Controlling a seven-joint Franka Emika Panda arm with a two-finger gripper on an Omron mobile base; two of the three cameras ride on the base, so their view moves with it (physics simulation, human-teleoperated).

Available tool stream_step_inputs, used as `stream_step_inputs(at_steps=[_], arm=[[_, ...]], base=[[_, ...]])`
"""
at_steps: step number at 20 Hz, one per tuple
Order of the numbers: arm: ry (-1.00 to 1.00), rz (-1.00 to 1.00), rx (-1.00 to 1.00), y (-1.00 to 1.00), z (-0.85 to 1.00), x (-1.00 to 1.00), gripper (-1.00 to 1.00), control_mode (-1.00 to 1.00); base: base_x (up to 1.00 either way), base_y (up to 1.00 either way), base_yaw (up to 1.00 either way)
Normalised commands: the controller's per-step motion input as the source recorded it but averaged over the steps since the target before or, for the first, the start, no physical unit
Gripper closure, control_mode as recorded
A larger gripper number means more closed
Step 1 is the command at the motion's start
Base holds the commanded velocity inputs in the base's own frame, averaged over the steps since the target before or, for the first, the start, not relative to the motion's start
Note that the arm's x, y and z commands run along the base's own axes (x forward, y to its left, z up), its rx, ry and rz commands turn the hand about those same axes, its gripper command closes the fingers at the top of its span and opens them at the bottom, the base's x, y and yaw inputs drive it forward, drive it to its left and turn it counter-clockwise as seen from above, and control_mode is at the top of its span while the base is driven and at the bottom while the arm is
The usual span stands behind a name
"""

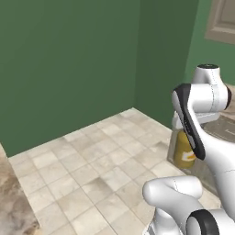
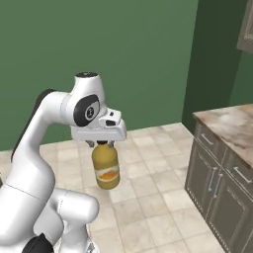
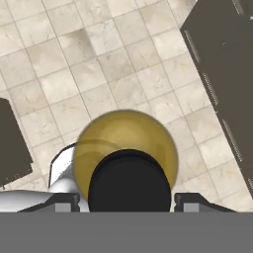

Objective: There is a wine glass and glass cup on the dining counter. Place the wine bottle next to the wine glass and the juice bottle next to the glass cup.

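Juice bottle (image 2: 105,168) held at cap by gripper (image 2: 101,144), jaws clamped, hanging upright in air above tiled floor (image 2: 163,207). Carry judged underway; placement beside glass cup judged pending.

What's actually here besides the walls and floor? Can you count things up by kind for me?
Bottles: 1, the juice bottle hanging from the pincer
Stone counters: 2, one over cabinets, one at the left edge
Cabinet runs: 2, one under the counter, one on the wall above
Total: 5
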Motion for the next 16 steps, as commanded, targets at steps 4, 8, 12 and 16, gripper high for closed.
stream_step_inputs(at_steps=[4, 8, 12, 16], arm=[[0.00, 0.00, 0.00, 0.00, 0.00, 0.00, 1.00, 1.00], [0.00, 0.00, 0.00, 0.00, 0.00, 0.00, 1.00, 1.00], [0.00, 0.00, 0.00, 0.00, 0.00, 0.00, 1.00, 1.00], [0.00, 0.00, 0.00, 0.00, 0.00, 0.00, 1.00, 1.00]], base=[[0.84, 0.00, 0.12], [0.78, 0.00, 0.19], [0.70, 0.00, 0.31], [0.66, 0.00, 0.38]])
